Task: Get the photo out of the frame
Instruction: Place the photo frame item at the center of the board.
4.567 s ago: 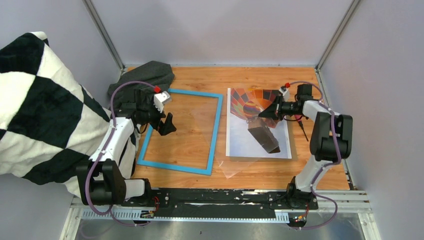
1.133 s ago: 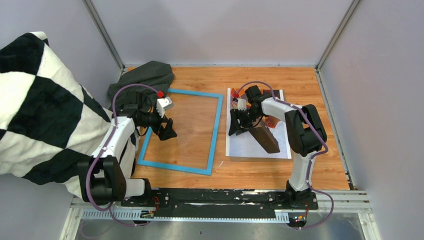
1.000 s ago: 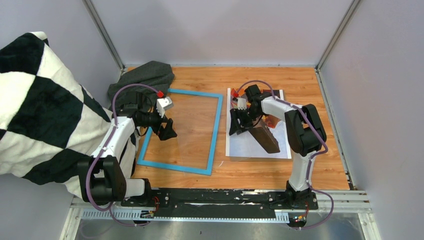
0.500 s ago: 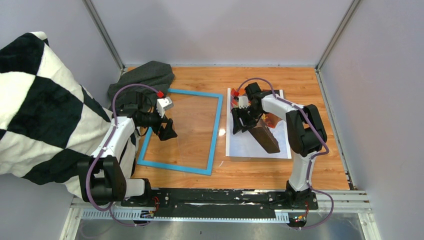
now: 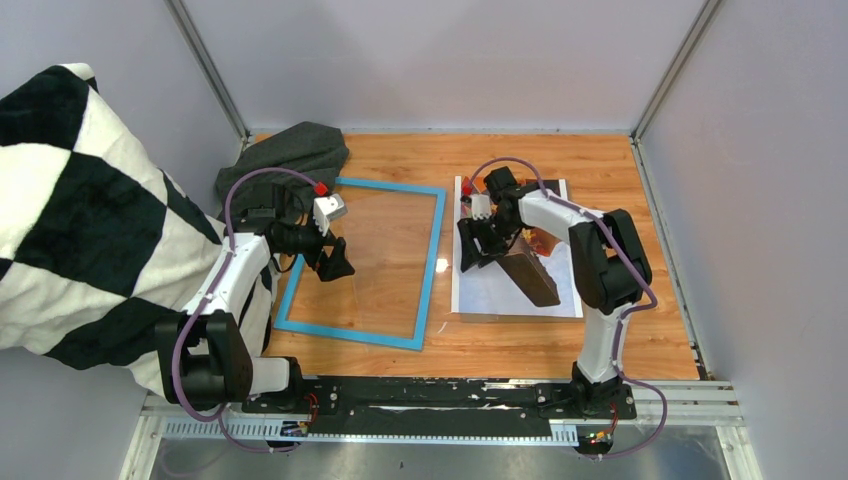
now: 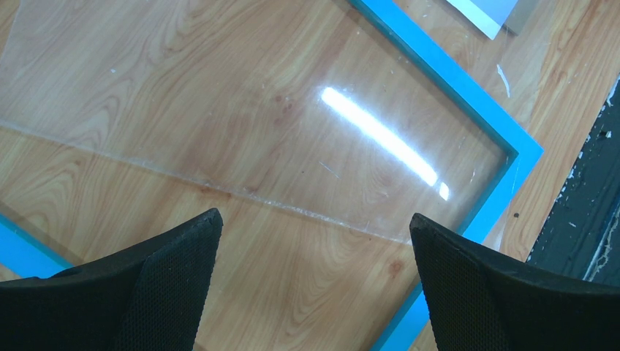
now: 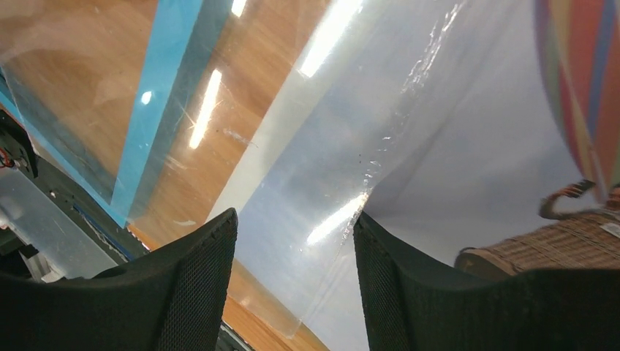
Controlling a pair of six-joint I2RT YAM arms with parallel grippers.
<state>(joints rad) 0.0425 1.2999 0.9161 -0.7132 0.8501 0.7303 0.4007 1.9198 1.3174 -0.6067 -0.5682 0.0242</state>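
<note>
The photo [image 5: 500,290] is already out, lying flat on the wooden tabletop [image 5: 620,200] just right of the frame [image 5: 432,262], face up. From overhead it's a pale rectangle with an orange-red balloon and a dark blob below. The right wrist cam is way better here: you can see a clear glossy sheet over the photo's left part, plus the wicker weave of the printed basket [image 7: 526,248] and the balloon's coloured stripes. It also catches the frame's [image 7: 157,88] blue strip through a lot of glare.

The right end effector [image 5: 478,245] sits over the photo's left part, fingers [image 7: 294,218] partway apart with nothing between them.

The left end effector [image 5: 338,262] hangs over the frame's left side, spread wide [image 6: 314,219], holding nothing. Its own cam also shows the clear sheet [image 6: 219,110] lying across the thin frame [image 6: 453,77], with a straight edge and a bright reflection. From above that's basically invisible.

A crumpled grey cloth [image 5: 290,155] lies at the far left corner.
</note>
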